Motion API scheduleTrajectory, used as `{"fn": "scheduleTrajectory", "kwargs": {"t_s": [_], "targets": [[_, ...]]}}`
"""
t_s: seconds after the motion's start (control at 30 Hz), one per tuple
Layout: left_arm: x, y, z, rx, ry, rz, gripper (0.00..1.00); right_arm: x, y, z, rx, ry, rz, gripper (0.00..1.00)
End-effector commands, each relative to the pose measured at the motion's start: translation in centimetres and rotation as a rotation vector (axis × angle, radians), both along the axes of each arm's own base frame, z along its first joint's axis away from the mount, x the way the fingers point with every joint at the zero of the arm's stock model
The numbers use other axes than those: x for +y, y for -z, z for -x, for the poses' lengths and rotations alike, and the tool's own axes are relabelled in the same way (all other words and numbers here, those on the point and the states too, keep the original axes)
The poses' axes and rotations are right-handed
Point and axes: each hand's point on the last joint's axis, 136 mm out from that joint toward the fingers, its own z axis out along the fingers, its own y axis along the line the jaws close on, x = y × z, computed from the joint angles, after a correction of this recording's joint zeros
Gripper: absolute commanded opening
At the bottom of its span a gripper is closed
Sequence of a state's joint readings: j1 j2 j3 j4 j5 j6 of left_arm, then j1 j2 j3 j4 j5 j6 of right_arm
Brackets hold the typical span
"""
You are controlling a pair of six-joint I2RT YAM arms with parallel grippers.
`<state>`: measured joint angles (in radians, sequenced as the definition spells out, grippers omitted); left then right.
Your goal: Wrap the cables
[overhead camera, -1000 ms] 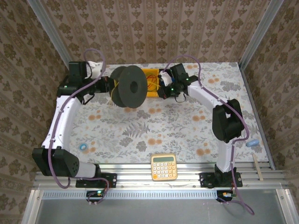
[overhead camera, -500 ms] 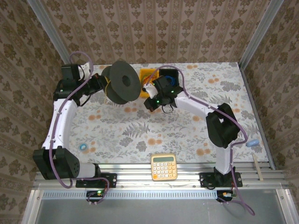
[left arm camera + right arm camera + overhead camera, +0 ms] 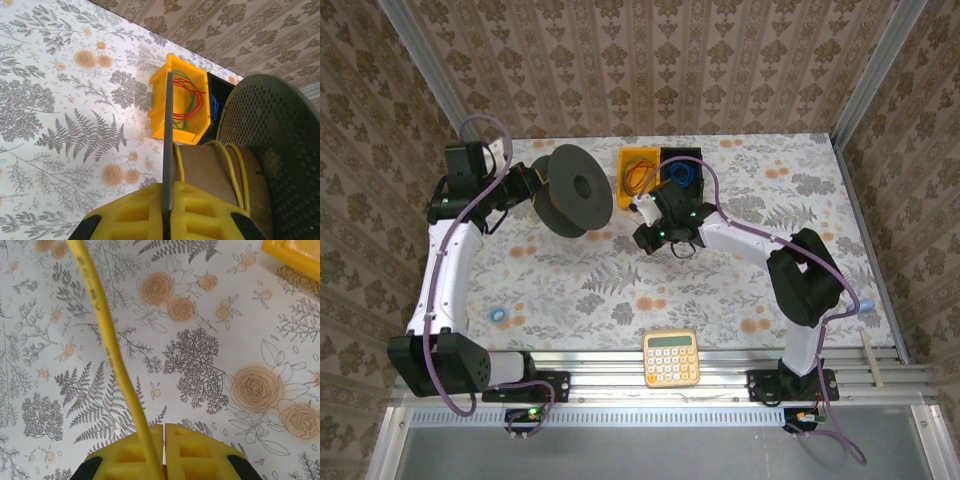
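The left end effector [image 3: 167, 199] is clamped on the thin near flange of a black spool [image 3: 575, 190]. Its yellow pads [image 3: 129, 212] press that flange from both sides. In the top view the spool is held off the floral worktop [image 3: 570, 285] near the back left, with its axis roughly level and one round face turned towards the camera. The left wrist view shows the spool's brown cardboard core [image 3: 207, 170] and its far flange, which is perforated with small holes.

The yellow cord [image 3: 112, 350] is partly on the spool, with a few loose turns lying around the core, spaced apart. The right end effector [image 3: 164, 440] is closed on another stretch of the same cord. Its two yellow pads meet with only a hairline seam between them, and the cord comes out at the left pad. From there it rises in a gentle curve up and to the left, out of the right wrist view, above the worktop and not touching it.

In the top view this end effector sits near the middle of the worktop, just in front of two small bins at the back. The yellow bin [image 3: 639, 174] holds a red-orange wire coil [image 3: 189, 100] with some green wire. The black bin [image 3: 682, 157] just beside it holds a blue wire coil [image 3: 681, 174]. A yellow calculator [image 3: 671, 358] lies at the near edge between the two arm bases.
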<state>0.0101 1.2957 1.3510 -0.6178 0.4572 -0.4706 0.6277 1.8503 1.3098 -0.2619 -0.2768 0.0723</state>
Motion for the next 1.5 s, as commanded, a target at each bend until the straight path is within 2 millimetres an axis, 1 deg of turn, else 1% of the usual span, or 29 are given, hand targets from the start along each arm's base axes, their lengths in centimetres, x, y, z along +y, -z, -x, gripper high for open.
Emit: {"fn": "scheduleTrajectory", "kwargs": {"t_s": [0.0,0.3,0.37,0.43,0.5,0.57,0.63,0.7,0.8,0.93,1.1,1.23,1.33,1.47], "targets": [[6.2,-8.5,-2.5,-0.324,-0.256,-0.105,0.0,-4.1,4.0,3.2,0.164,0.068,0.131,0.0],[8.4,-7.8,-2.4,-0.305,-0.349,-0.201,0.0,-4.9,5.0,4.1,0.198,0.08,0.132,0.0],[8.7,-7.7,-2.4,-0.303,-0.368,-0.215,0.0,-4.5,4.9,4.5,0.205,0.067,0.124,0.0],[8.7,-7.7,-2.5,-0.303,-0.372,-0.221,0.0,-3.5,4.4,4.9,0.201,0.039,0.114,0.0],[8.3,-7.5,-2.7,-0.304,-0.364,-0.219,0.0,-2.0,3.8,5.5,0.196,-0.012,0.114,0.0],[7.5,-7.2,-3.1,-0.302,-0.347,-0.219,0.0,0.0,3.1,6.2,0.189,-0.066,0.108,0.0],[6.4,-7.0,-3.5,-0.308,-0.326,-0.216,0.0,2.2,2.5,6.9,0.183,-0.118,0.103,0.0],[5.3,-6.6,-3.9,-0.302,-0.305,-0.22,0.0,4.0,2.1,7.3,0.172,-0.153,0.101,0.0],[3.9,-6.2,-4.4,-0.299,-0.275,-0.231,0.0,6.0,1.3,7.6,0.154,-0.187,0.095,0.0],[2.4,-5.7,-4.9,-0.286,-0.236,-0.255,0.0,7.9,-0.9,7.8,0.1,-0.226,0.084,0.0],[0.7,-4.8,-5.3,-0.272,-0.201,-0.294,0.0,9.3,-3.9,8.2,0.063,-0.262,0.059,0.0],[-0.5,-4.1,-5.5,-0.267,-0.179,-0.316,0.0,11.0,-6.3,8.3,0.067,-0.273,-0.033,0.0],[-1.5,-3.5,-5.6,-0.261,-0.16,-0.347,0.0,12.7,-8.2,8.3,0.084,-0.274,-0.142,0.0],[-2.7,-2.6,-5.6,-0.255,-0.133,-0.401,0.0,14.4,-10.1,8.4,0.131,-0.272,-0.278,0.0]]}}
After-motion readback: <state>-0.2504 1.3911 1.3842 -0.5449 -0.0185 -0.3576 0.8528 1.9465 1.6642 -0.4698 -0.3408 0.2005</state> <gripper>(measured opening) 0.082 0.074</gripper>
